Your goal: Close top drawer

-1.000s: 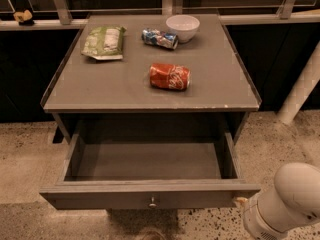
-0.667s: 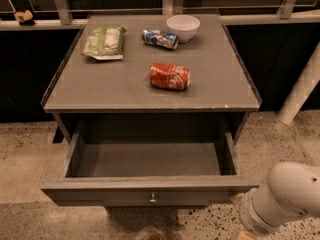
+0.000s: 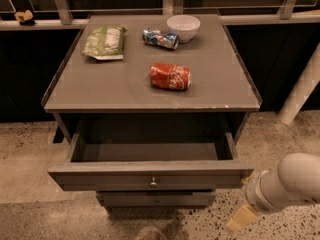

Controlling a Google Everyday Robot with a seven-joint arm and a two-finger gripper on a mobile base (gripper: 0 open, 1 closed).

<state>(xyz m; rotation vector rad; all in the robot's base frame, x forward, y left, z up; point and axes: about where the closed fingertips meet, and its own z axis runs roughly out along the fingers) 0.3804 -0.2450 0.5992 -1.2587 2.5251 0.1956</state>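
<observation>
Top drawer [image 3: 100,176] pulled out from under the grey cabinet top [image 3: 220,84], empty inside, round knob [image 3: 153,182] at front centre. Second drawer front [image 3: 125,199] just below it. Gripper [image 3: 241,218] low at bottom right, near the drawer's right front corner, on a white arm [image 3: 290,181]; it is open and empty. On top: red can [image 3: 170,76] lying on its side, blue can [image 3: 160,38], white bowl [image 3: 183,27], green bag [image 3: 105,41].

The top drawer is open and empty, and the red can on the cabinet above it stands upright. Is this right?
No: the camera view shows the red can lying on its side, not upright. The top drawer is open and empty. The tool is at lower right, by the drawer front's right end.
</observation>
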